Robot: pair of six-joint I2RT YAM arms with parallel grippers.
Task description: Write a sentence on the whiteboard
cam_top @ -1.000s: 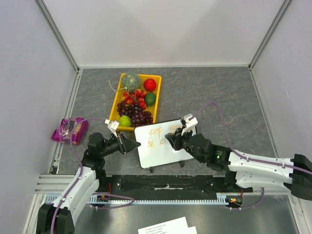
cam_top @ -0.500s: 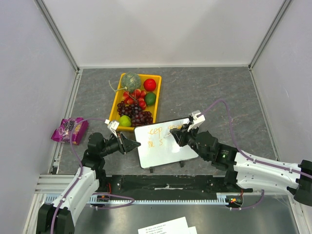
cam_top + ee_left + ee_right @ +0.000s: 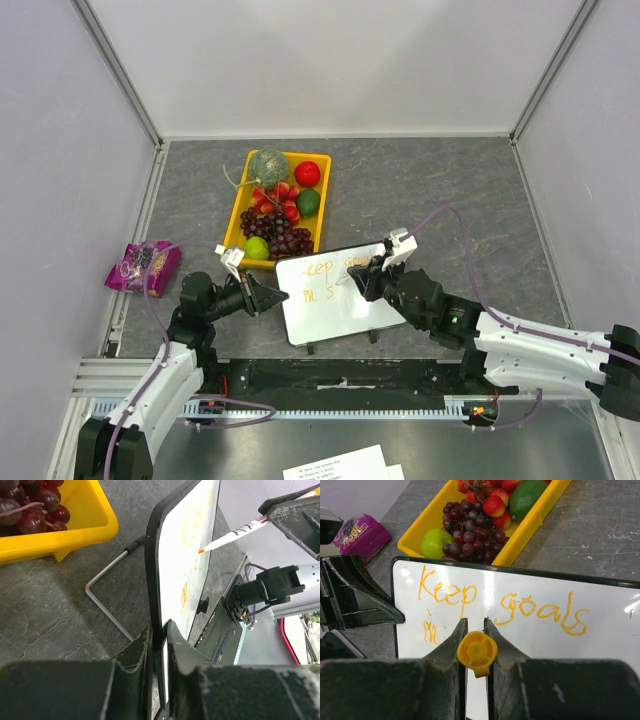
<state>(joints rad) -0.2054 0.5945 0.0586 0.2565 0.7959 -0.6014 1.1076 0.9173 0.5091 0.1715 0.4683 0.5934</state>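
Observation:
The whiteboard (image 3: 335, 305) stands tilted on the table in front of the yellow tray. It bears orange writing (image 3: 505, 602): "Keep goals" on the first line and "in" below. In the top view the writing (image 3: 322, 270) also has a small stroke after "in". My left gripper (image 3: 268, 297) is shut on the board's left edge (image 3: 156, 570). My right gripper (image 3: 362, 280) is shut on an orange marker (image 3: 477, 652). The marker's tip (image 3: 201, 551) touches the board face on the second line. In the right wrist view my fingers hide that spot.
A yellow tray (image 3: 237, 205) of grapes, strawberries, apples and a melon sits just behind the board. A purple snack bag (image 3: 143, 265) lies at the far left. The board's wire stand (image 3: 107, 607) rests on the stone top. Printed paper sheets (image 3: 340, 465) lie below the arm bases.
My right gripper has shifted the marker a little to the right along the second line. An orange stroke now shows after "in". The left gripper and the board have not moved.

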